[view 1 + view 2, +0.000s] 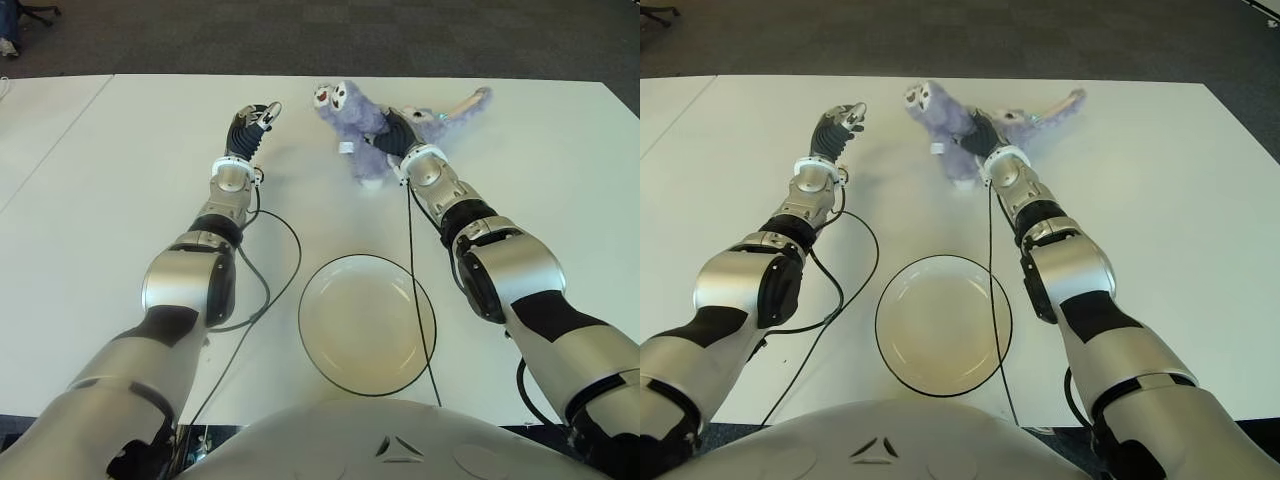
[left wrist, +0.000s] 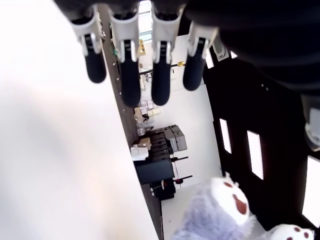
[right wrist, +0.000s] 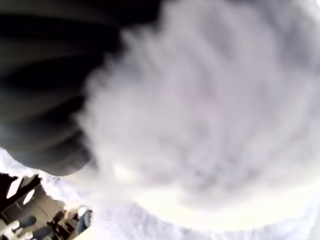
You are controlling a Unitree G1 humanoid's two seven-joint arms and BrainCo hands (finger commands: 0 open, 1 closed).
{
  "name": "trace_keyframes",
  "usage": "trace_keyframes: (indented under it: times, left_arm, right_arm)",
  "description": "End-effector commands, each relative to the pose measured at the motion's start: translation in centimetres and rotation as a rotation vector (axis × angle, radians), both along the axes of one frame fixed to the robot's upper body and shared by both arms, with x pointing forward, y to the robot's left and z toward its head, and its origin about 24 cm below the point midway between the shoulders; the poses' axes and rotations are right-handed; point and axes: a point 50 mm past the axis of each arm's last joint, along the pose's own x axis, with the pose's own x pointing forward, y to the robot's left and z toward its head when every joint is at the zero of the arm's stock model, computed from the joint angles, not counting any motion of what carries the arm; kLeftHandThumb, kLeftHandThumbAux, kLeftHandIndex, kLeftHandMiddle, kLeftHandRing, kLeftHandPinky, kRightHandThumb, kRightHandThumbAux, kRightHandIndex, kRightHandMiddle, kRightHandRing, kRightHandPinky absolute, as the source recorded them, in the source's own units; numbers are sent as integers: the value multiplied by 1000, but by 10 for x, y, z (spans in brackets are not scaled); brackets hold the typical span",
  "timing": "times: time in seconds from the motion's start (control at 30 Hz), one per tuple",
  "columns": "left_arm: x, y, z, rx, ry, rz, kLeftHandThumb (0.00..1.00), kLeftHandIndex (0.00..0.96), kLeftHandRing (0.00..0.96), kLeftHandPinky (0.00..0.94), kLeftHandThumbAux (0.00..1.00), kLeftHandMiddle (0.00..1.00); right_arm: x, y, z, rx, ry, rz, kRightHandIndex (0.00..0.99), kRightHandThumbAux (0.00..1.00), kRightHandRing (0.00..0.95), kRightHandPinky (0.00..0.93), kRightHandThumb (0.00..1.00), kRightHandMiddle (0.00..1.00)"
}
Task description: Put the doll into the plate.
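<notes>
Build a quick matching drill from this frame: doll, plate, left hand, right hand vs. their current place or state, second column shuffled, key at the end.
Column 1
1. doll
2. plate
3. left hand
4. right hand

Column 2
A. near the robot's body, nothing in it
B. fingers extended, holding nothing, to the doll's left
C. purple plush at the table's far side, outside the plate
D. on the doll's body, pressed into its fur

Pairs: 1-C, 2-A, 3-B, 4-D
</notes>
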Motion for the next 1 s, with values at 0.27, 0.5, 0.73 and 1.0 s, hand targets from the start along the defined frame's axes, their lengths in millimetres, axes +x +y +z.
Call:
trace_keyframes:
  times: [0.27, 0.5, 0.73, 1.0]
  left_arm:
    - [0, 1, -2, 6, 21, 6, 0, 249, 305, 208, 422, 316]
    - [0, 2, -1, 2, 24, 10, 0, 251, 320, 287, 438, 325]
    - [0, 3, -1, 5, 26, 12, 0, 260, 318, 223, 453, 322]
    - [0, 4, -2, -4, 35, 16, 0, 264, 320, 225, 465, 328]
  right_arm:
    - [1, -53, 14, 53, -51, -88, 441, 713, 851, 845, 710, 849]
    - [-2, -86, 33, 100, -130, -99, 441, 712, 843, 847, 709, 841]
    - [-6, -114, 62, 129, -233, -103, 441, 711, 843, 849, 711, 839]
    - [-11, -120, 109, 76, -465, -69, 441, 711, 849, 857, 712, 844]
